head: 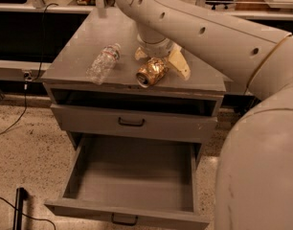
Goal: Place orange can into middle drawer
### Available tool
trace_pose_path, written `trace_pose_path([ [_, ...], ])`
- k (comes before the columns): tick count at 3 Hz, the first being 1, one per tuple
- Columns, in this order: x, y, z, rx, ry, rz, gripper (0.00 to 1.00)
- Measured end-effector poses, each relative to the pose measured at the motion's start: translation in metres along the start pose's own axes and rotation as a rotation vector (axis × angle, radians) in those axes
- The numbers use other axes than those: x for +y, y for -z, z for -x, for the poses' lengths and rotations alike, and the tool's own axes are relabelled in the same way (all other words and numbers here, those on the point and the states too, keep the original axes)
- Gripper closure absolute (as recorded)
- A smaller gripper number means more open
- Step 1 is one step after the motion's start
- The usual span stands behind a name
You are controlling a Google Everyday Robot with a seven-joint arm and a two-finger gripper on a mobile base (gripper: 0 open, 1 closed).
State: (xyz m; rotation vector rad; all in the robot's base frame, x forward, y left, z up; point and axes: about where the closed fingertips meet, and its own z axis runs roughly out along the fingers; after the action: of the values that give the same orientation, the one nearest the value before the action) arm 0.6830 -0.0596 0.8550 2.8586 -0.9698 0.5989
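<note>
Orange can [151, 72] on its side atop cabinet [79, 56], hand [161, 64] spread open astride it

Pale arm [208, 32] stretched across view, hand [161, 64] pointing down at centre

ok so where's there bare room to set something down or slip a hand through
The open drawer has a bare floor from wall to wall. On the cabinet top, the back left behind the bottle is free. The front right is crowded: the gripper sits over the can, with the bottle just left of it.
</note>
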Motion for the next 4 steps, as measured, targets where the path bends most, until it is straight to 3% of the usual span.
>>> trace_pose_path([
  [1, -0.006, -0.011, 0.000, -0.020, 0.004, -0.005, 0.00],
  [3, -0.011, -0.019, 0.004, -0.064, -0.003, -0.027, 0.41],
  [4, -0.011, -0.009, 0.009, -0.109, -0.036, -0.089, 0.64],
])
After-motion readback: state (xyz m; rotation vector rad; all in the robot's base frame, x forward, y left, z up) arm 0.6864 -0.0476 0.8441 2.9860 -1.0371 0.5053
